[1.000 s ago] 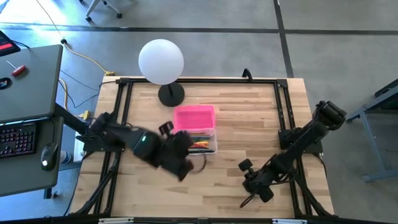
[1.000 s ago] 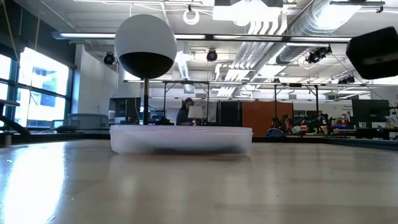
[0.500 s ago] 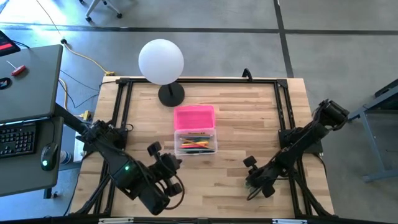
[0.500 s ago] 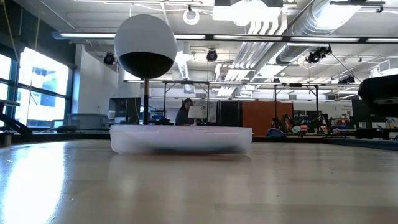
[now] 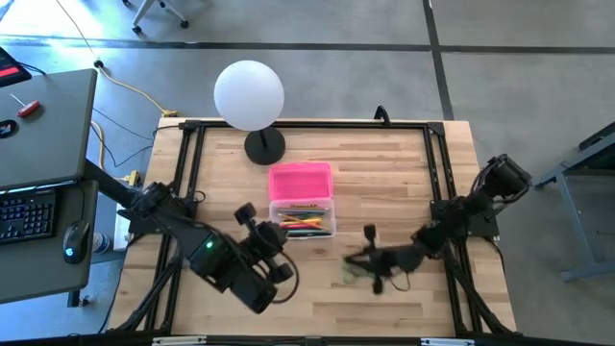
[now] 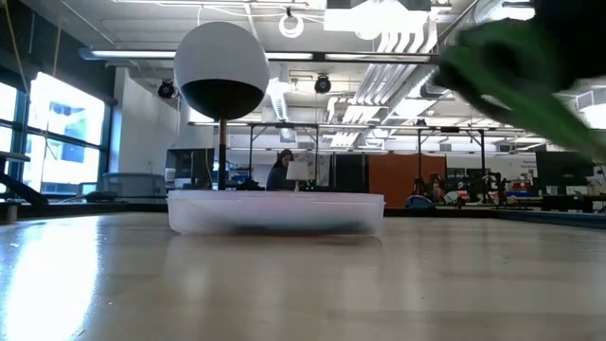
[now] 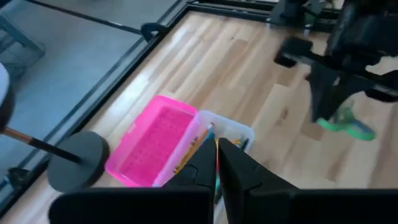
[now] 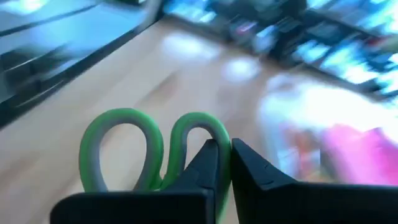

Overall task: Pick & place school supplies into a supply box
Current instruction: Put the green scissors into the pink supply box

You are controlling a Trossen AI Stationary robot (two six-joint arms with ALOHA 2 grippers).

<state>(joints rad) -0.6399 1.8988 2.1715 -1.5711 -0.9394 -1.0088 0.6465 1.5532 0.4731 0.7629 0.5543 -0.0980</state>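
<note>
Clamped in the right gripper, the scissors are held above the desk, right of the box. Being light, stiff and smooth-handled (likely slippery), they seem best gripped near the pivot. The left gripper is closed on nothing.
</note>
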